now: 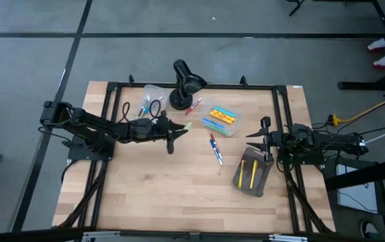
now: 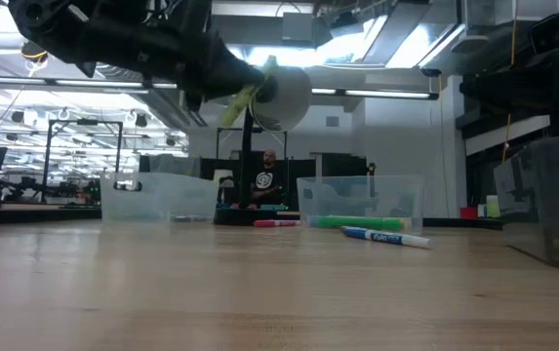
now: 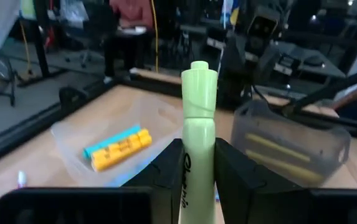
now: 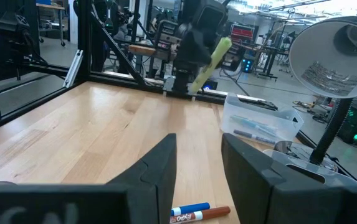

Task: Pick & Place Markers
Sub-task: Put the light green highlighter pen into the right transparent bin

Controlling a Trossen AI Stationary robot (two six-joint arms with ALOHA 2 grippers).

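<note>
High view: left tool (image 1: 179, 130) clamps a light green marker (image 1: 183, 128) above centre surface (image 1: 158, 188), heading three o'clock toward a part-filled bin (image 1: 221, 119); three markers (image 1: 216, 148) remain loose; right tool (image 1: 259, 133) empty, parted.

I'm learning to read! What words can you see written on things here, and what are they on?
"Sharpie" is probably what the black script on the light green marker in the left hand says; only part of it shows.
"expo", likely, on the blue and white marker lying on the table near the right hand; too blurred to be sure.
The blue-capped marker has dark print, too small to read.
</note>
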